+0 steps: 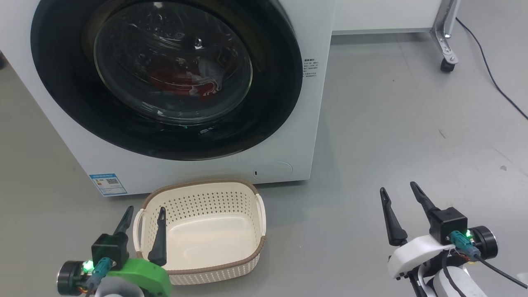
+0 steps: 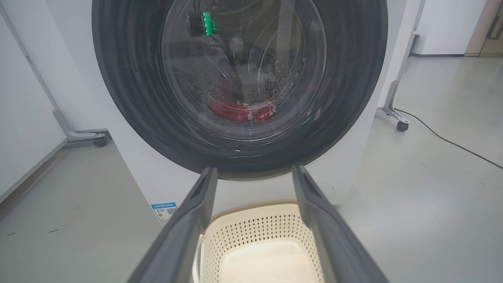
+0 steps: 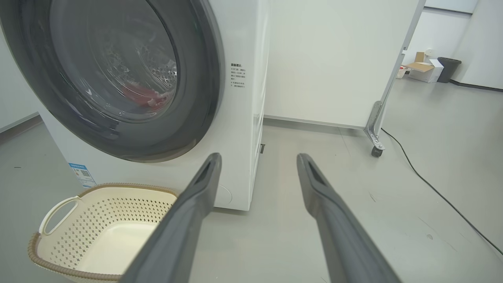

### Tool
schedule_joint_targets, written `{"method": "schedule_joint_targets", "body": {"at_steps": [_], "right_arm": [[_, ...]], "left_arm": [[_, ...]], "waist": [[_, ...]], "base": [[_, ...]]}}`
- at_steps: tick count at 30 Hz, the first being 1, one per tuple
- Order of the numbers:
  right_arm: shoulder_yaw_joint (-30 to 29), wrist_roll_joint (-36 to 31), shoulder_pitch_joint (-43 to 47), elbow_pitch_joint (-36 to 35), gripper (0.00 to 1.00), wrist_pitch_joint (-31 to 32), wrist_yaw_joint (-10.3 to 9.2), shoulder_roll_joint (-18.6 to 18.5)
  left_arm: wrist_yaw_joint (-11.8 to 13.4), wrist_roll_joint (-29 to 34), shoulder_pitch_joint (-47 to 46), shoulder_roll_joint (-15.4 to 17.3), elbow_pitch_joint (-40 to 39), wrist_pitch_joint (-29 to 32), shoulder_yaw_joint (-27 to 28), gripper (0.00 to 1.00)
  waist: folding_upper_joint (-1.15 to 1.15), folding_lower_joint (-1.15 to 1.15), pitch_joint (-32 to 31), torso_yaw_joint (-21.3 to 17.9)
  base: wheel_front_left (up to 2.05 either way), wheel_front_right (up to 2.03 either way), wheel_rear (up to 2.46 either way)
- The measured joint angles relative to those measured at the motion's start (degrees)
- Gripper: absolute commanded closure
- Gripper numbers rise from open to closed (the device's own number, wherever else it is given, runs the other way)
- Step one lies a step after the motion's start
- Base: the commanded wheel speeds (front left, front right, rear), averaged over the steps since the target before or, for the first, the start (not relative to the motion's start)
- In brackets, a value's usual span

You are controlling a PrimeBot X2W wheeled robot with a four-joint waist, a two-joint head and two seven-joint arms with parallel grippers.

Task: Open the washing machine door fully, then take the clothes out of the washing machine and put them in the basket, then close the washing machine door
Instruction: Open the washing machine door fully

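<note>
On the grey floor [image 1: 371,136], just before the washer [image 1: 317,103], the basket [image 1: 206,184] is sitting empty. The door [image 1: 272,123] is lying shut against the washer's front, and the red clothes [image 1: 206,88] are showing through it, low inside. The left gripper [image 1: 146,208] is hovering over the basket's near left edge, its 2 fingers standing apart and holding nothing. The right gripper [image 1: 398,187] is hovering above bare floor, well right of the basket, fingers apart and empty.

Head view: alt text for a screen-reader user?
A white washing machine with its round black-rimmed door closed, red clothes showing through it. An empty cream basket sits on the grey floor in front; the left gripper and right gripper, both open, hold nothing.
</note>
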Motion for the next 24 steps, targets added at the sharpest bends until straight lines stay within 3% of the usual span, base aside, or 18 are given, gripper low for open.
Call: {"method": "schedule_joint_targets", "body": {"at_steps": [1, 3, 24], "right_arm": [[-0.1, 0.0, 0.0, 0.0, 0.11, 0.0, 0.0, 0.1], [-0.6, 0.0, 0.0, 0.0, 1.0, 0.0, 0.03, 0.3], [-2.8, 1.3, 0.0, 0.8, 1.0, 0.0, 2.11, 1.9]], "left_arm": [[0.0, 0.0, 0.0, 0.0, 0.0, 0.0, 0.0, 0.0], [0.0, 0.0, 0.0, -0.1, 0.0, 0.0, 0.1, 0.0], [-0.3, 0.7, -0.3, -0.6, 0.1, 0.0, 0.8, 0.0]], "waist": [[0.0, 0.0, 0.0, 0.0], [0.0, 0.0, 0.0, 0.0], [0.0, 0.0, 0.4, 0.3]], "base": [[0.0, 0.0, 0.0], [0.0, 0.0, 0.0], [0.0, 0.0, 0.0]]}}
